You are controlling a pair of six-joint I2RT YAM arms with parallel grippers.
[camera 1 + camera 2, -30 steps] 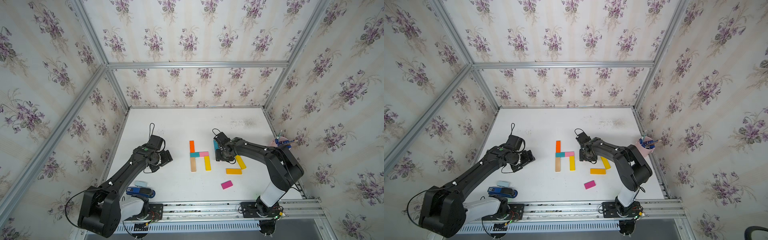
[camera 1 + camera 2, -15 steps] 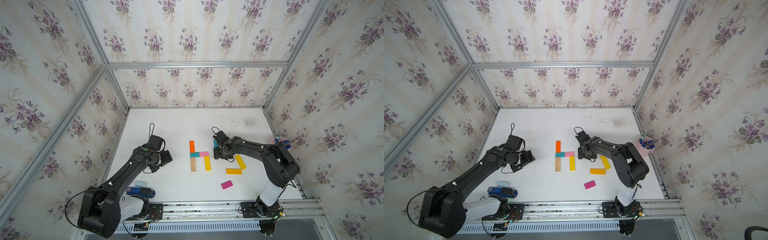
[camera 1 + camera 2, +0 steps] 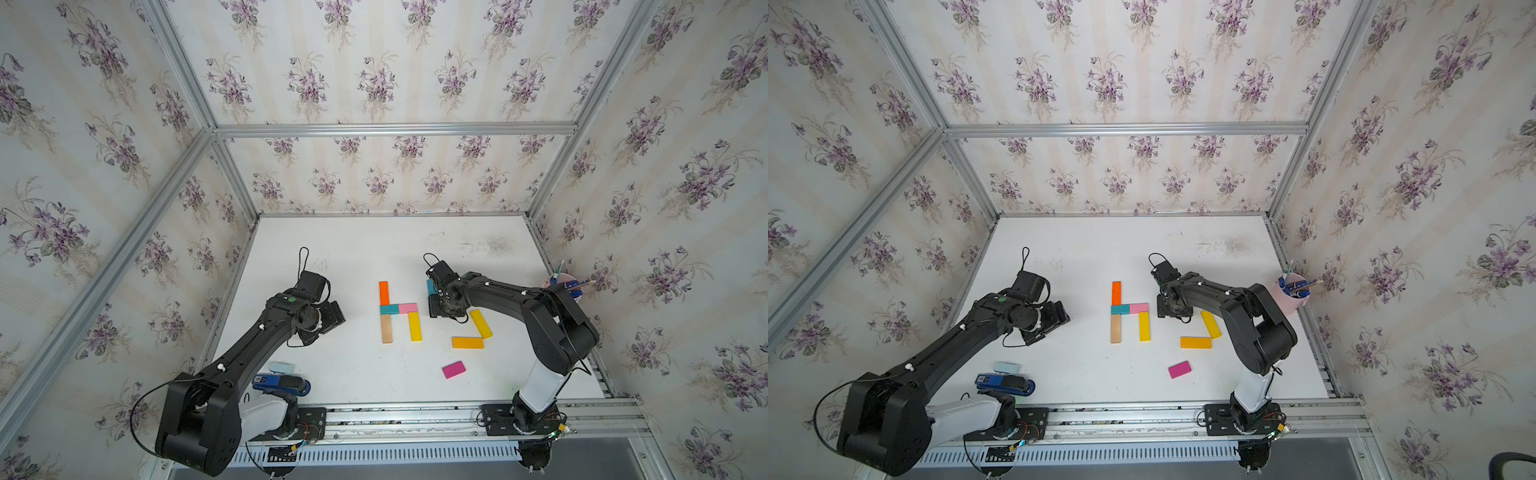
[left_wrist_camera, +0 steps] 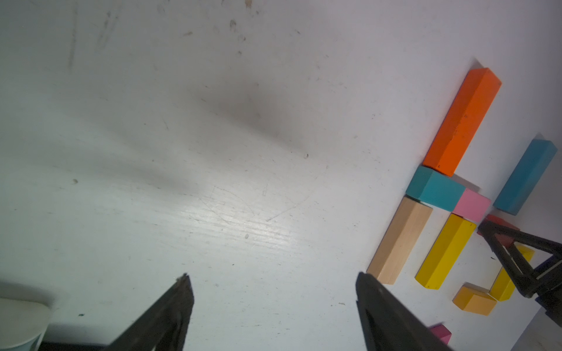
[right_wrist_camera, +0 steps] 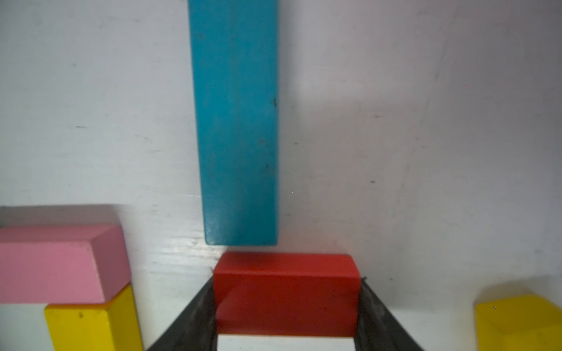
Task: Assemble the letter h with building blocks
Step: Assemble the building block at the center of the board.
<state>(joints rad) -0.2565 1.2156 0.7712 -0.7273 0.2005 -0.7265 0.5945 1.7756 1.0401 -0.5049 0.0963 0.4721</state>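
The letter h lies mid-table in both top views: an orange block (image 3: 383,292), a short teal block (image 3: 389,309) and a wood block (image 3: 386,328) form the stem, with a pink block (image 3: 408,308) and a yellow block (image 3: 414,326) to their right. My right gripper (image 5: 287,279) is shut on a red block (image 5: 286,291), just off the end of a long teal block (image 5: 237,121) and right of the pink block (image 5: 54,264). My left gripper (image 4: 273,279) stands open over bare table, left of the figure.
Loose blocks lie to the right of the figure: a yellow one (image 3: 481,323), an orange-yellow one (image 3: 467,342) and a magenta one (image 3: 453,369). A dark blue stapler-like object (image 3: 282,383) and a pale blue pad (image 3: 281,367) sit front left. A pink pen cup (image 3: 1292,295) stands at the right edge.
The right gripper has shifted only slightly beside the pink block. The left arm has stayed still.
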